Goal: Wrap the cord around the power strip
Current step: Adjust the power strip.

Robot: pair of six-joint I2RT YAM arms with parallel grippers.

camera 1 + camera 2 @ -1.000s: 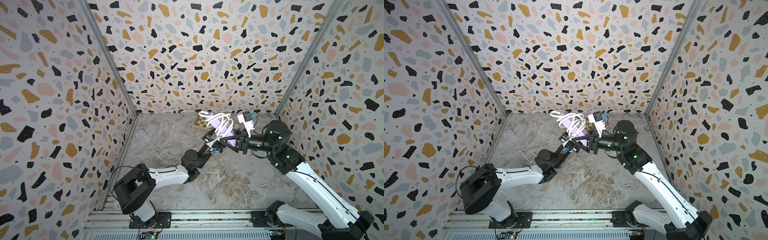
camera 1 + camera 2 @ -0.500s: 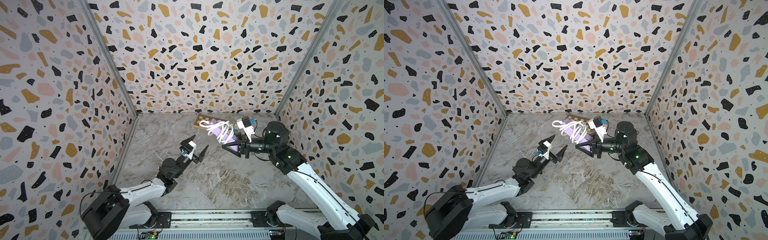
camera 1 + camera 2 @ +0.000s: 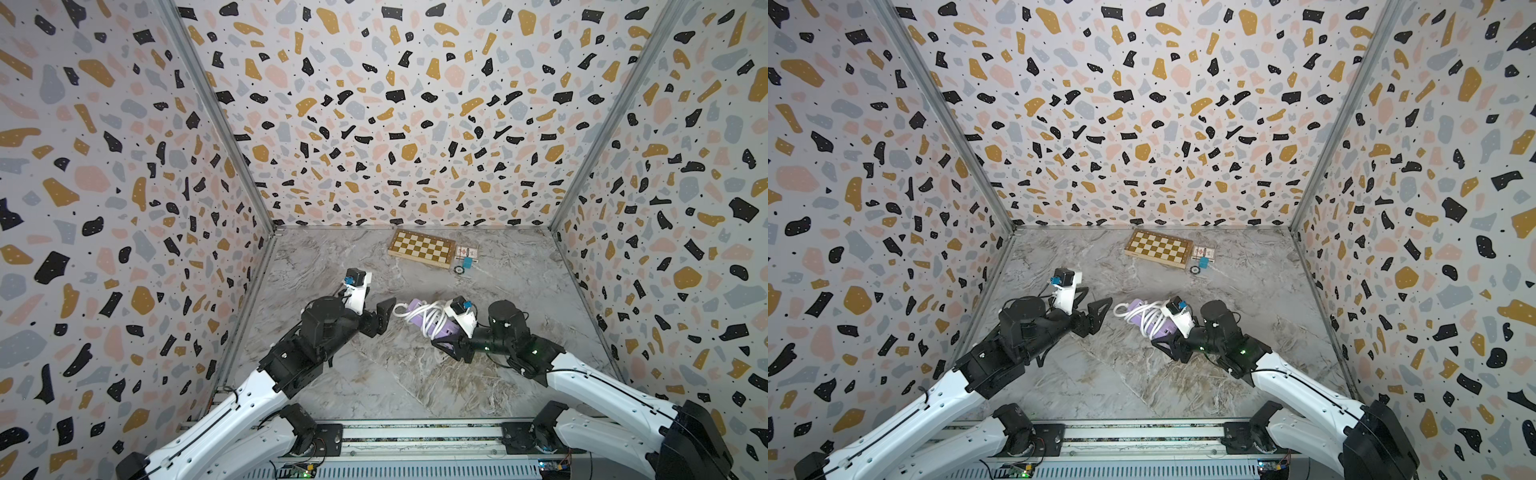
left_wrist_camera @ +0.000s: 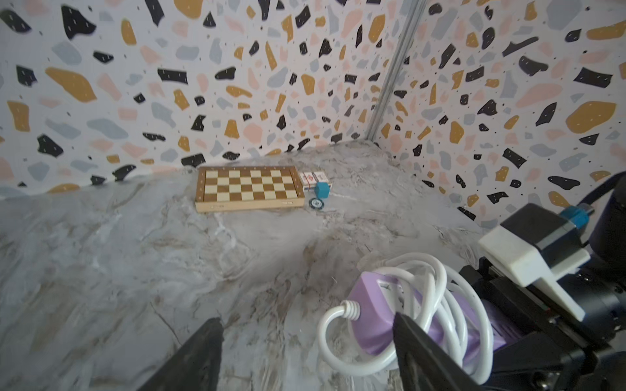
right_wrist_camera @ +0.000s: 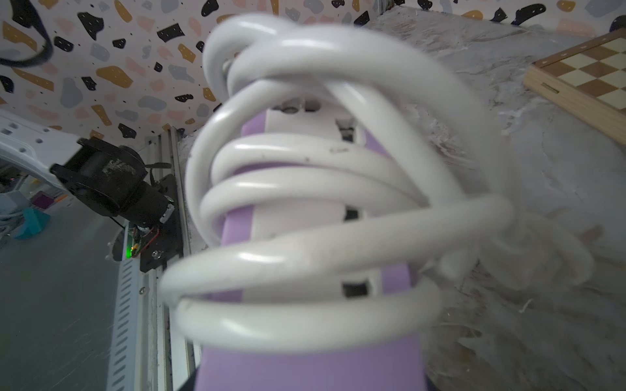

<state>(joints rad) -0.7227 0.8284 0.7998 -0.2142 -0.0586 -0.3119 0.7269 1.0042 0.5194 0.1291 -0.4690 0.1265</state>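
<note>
- Noting right end effector [image 3: 448,334] clamped on one end of strip [image 4: 372,301], near bench [image 3: 395,374] centre.
- Found cord [image 5: 305,150] wound around strip in several loose white loops, with one loop sticking out past the free end.
- Observed left end effector [image 4: 305,359] spread wide, holding nothing.
- Logged one of its fingers [image 4: 416,352] just beside that outer loop; cannot tell contact.
- Cannot tell whether strip rests on bench or hangs just above it.
- Recorded chessboard [image 3: 422,248] by back wall, well apart from strip.
</note>
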